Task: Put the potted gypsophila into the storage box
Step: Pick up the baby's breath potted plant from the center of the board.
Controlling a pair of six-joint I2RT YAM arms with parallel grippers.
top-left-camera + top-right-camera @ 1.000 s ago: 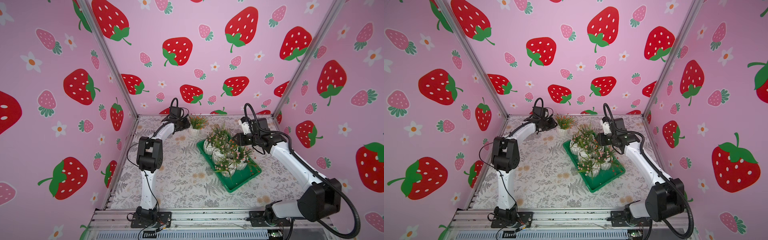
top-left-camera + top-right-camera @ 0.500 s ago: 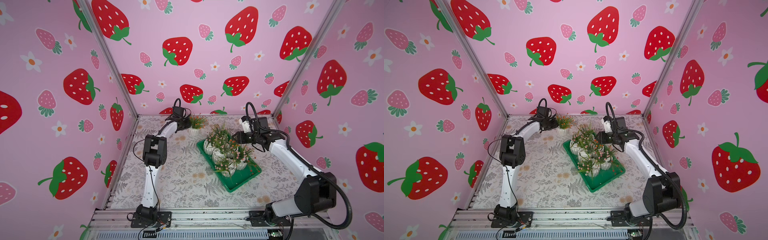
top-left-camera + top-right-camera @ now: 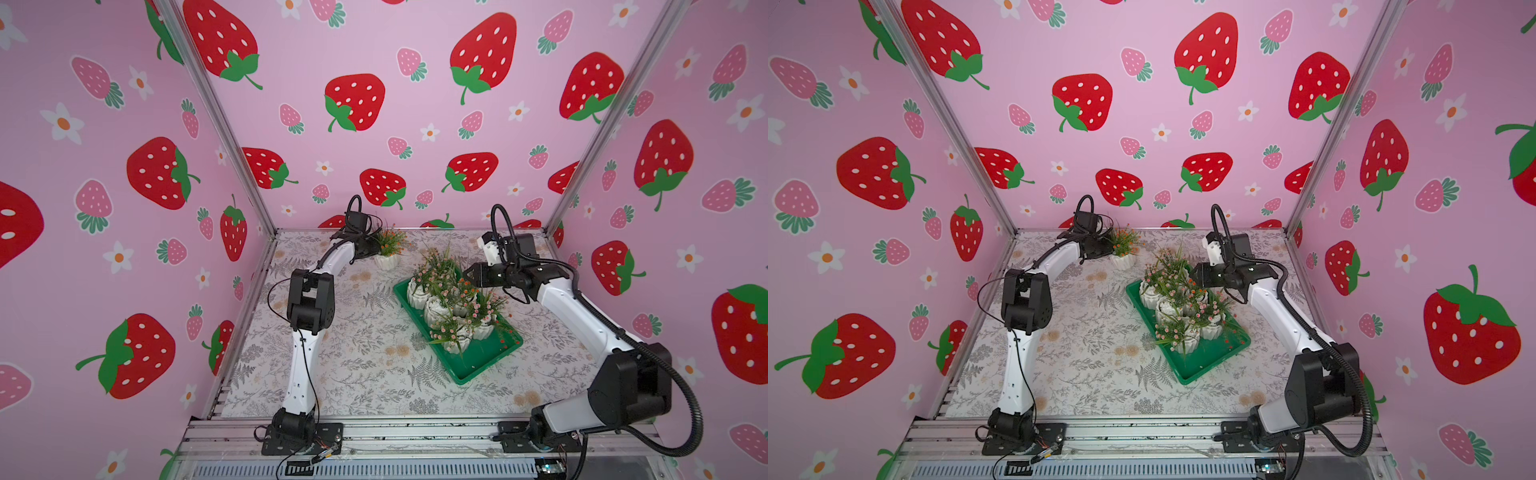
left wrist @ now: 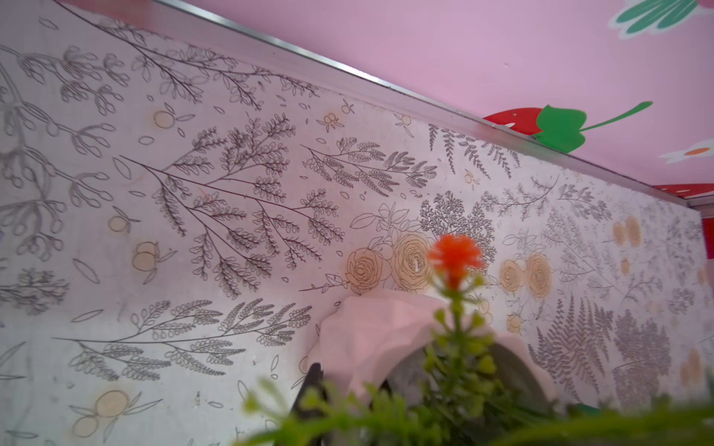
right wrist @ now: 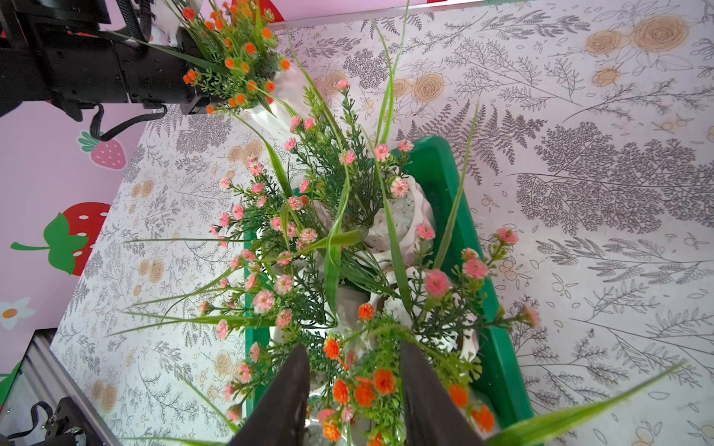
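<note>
A potted gypsophila, orange blooms in a white fluted pot, stands on the table near the back wall, outside the storage box. My left gripper reaches into it from the left. In the left wrist view its dark fingers sit on either side of the pot's rim, closing on it. The green storage box holds several white pots of pink and orange flowers. My right gripper hangs open over the box's far end, with loose orange blooms between its fingers.
The back wall and its metal rail run close behind the lone pot. The flower-printed table mat spreads left of and in front of the box. Long grass blades stick out above the box's rim.
My left arm has stretched farther towards the back pot and its jaws are closing onto the rim. My right gripper has shifted slightly towards the box's far end, still open.
</note>
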